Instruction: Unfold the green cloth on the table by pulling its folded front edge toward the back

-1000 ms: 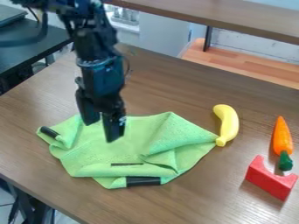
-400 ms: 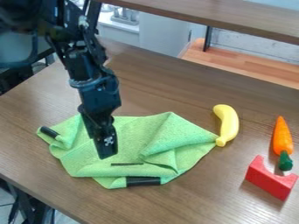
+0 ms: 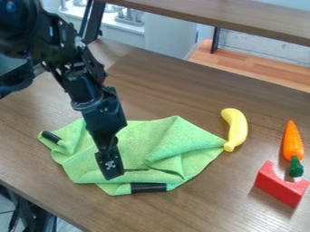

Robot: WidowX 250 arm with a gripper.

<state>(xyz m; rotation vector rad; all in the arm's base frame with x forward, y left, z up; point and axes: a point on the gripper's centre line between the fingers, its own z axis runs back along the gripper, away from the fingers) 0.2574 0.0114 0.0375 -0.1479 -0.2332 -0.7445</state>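
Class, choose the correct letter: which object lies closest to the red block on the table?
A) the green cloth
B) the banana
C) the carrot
C: the carrot lies right by the red block, its green top at the block's notch, while the banana and the green cloth lie farther off.

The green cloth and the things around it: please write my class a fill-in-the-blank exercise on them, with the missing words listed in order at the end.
The gripper is over the ____ cloth.
The banana, near one corner of the cloth, is ____ in colour.
The carrot has its green end towards the ____ block.
Of the carrot and the banana, the one nearer the cloth is the ____.

Missing words: green; yellow; red; banana.
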